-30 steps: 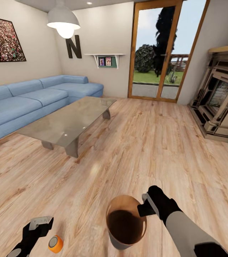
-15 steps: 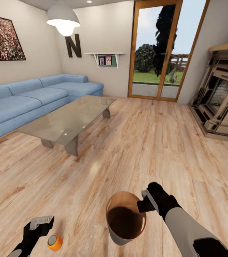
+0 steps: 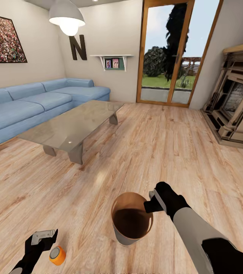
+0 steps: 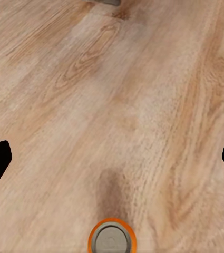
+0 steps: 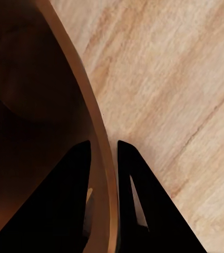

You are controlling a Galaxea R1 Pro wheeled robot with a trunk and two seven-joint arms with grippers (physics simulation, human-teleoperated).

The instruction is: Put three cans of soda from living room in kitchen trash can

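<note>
I am in the living room. An orange can of soda [image 3: 56, 255] with a silvery top stands upright on the wood floor at the lower left. My left gripper [image 3: 43, 236] hovers just beside and above it, open; in the left wrist view the can [image 4: 112, 240] sits between the widely spread fingers of the gripper [image 4: 112, 158], untouched. My right gripper [image 3: 152, 203] is shut on the rim of the copper-brown trash can [image 3: 123, 238], held off the floor. In the right wrist view its fingers [image 5: 104, 145] pinch the wall [image 5: 38, 132]. The bucket's dark inside shows no cans.
A glass coffee table [image 3: 74, 127] stands ahead on the left before a blue sofa [image 3: 30, 104]. A fireplace [image 3: 235, 102] lines the right wall, and a glass door [image 3: 171, 57] is at the back. Bare wood floor [image 3: 155, 152] lies between.
My right arm has carried the trash can a little forward and up. The view has shifted slightly; the left gripper and the orange can keep their places.
</note>
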